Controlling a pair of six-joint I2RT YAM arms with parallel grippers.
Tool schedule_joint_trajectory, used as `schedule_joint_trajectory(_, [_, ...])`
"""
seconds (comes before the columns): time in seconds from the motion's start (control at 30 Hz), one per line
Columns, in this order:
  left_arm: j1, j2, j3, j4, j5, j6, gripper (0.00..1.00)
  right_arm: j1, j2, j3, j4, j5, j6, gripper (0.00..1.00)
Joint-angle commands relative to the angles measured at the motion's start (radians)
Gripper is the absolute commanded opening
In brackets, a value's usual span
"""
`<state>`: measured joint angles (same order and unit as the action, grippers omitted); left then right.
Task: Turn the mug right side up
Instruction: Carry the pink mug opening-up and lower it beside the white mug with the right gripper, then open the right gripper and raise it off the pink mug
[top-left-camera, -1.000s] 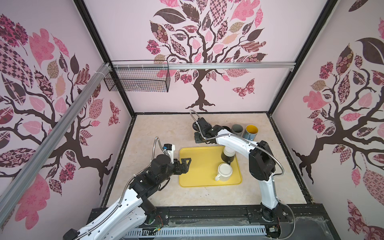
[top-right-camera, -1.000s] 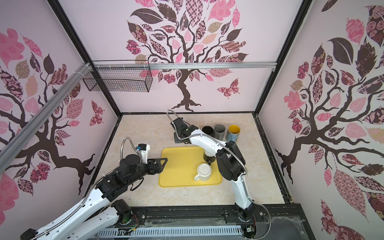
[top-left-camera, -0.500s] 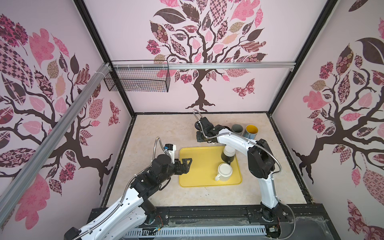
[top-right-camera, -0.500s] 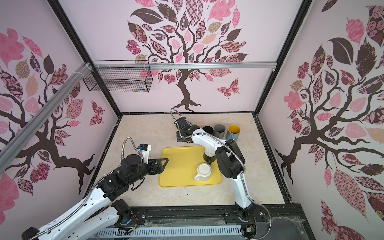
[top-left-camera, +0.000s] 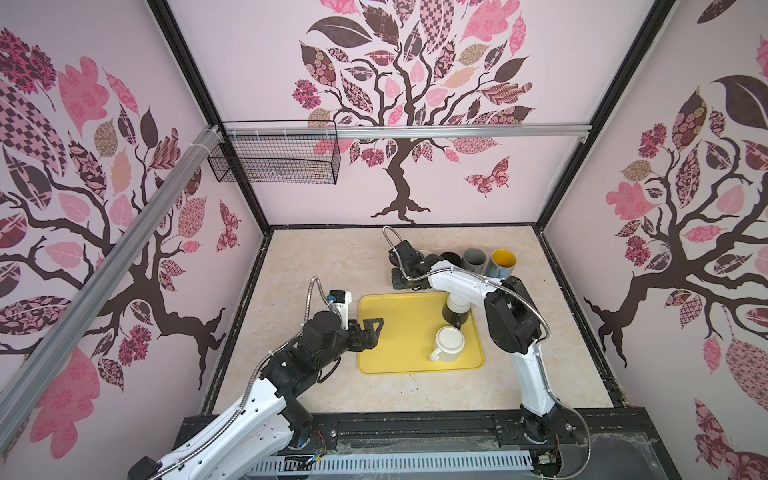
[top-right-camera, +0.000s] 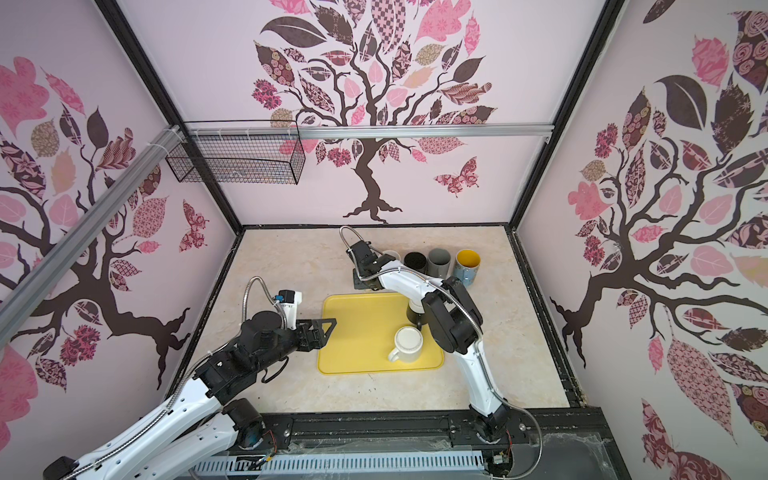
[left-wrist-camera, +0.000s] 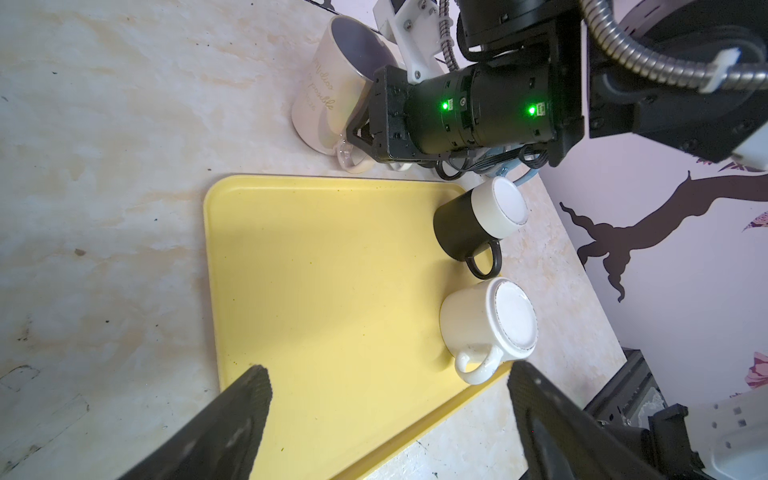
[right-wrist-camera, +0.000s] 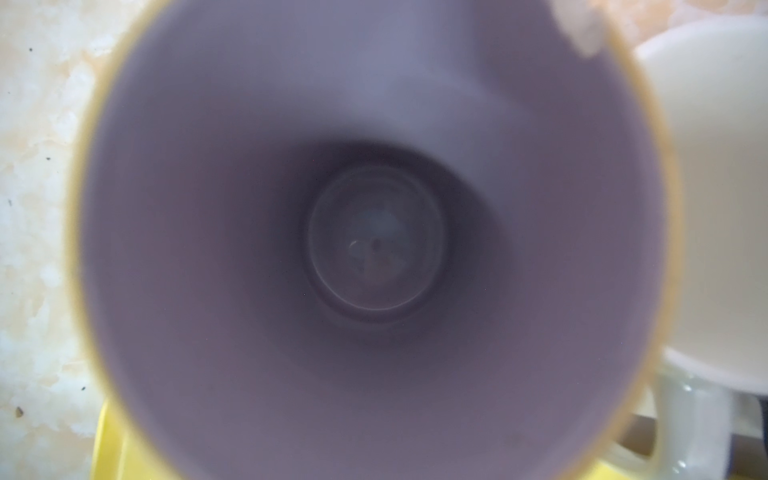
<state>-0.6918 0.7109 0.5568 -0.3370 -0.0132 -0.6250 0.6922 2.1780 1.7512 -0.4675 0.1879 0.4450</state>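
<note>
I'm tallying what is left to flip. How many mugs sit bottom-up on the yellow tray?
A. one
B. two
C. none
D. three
B: in the left wrist view the white mug and the black-and-white mug both stand base-up on the tray.

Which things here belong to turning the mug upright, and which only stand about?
Job: lilac-lined mug, right gripper shut on it, upturned cream mug, upturned black mug, yellow tray.
Idle: left gripper, open; black cup, grey cup, yellow-lined cup; wire basket.
</note>
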Motion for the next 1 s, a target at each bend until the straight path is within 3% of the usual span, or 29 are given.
schedule_joint_trajectory(0.0, [0.004,-0.013,-0.026,0.016,0.002,0.005,0.93,-0.001,0.025,0.035,0.063,0.05,0.012,0.0])
schedule_joint_trajectory(0.3, [0.004,-0.001,-0.026,0.026,0.003,0.003,0.93,0.0,-0.043,-0.03,0.101,0.029,0.036,0.25])
schedule_joint_trajectory(0.97, [0.003,-0.036,-0.051,0.039,0.055,0.003,0.96,0.034,-0.289,-0.17,0.108,0.024,0.028,0.47])
